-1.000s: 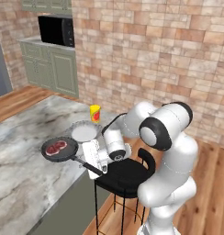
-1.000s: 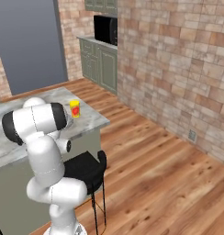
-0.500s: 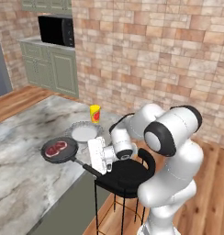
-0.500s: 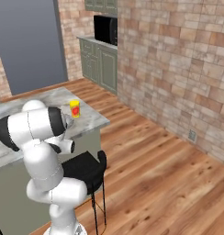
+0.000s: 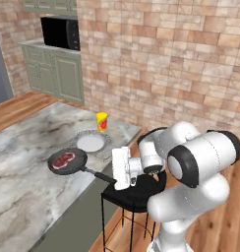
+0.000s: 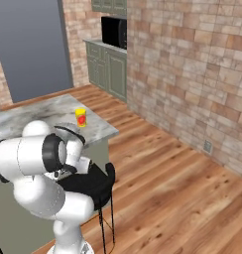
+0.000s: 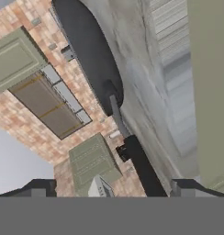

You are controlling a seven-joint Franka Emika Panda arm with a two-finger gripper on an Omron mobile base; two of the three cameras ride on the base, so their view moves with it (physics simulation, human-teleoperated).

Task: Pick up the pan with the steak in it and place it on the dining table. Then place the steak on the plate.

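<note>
The dark pan [image 5: 69, 162] rests on the marble dining table [image 5: 23, 187] near its right edge, and the red steak [image 5: 62, 158] lies in it. Its long black handle [image 5: 103, 176] sticks out past the edge toward my gripper [image 5: 115, 177]. My gripper is open, its fingertips wide to either side of the handle's end without touching it. In the hand view the handle [image 7: 134, 156] runs between the two spread fingertips [image 7: 39, 186] up to the pan [image 7: 86, 55]. The white plate [image 5: 90, 142] with its scalloped rim sits just behind the pan.
A small yellow cup [image 5: 102, 121] stands behind the plate near the table's far corner, and the cup [image 6: 81, 117] shows again from the right. A black stool [image 5: 135, 191] stands beneath my hand, against the table's side. Green cabinets and a microwave [image 5: 60, 33] line the brick wall.
My jaws have gone from closed on the pan handle to wide open. The pan and steak have shifted slightly to the right on the table. My hand has drawn slightly back along the handle.
</note>
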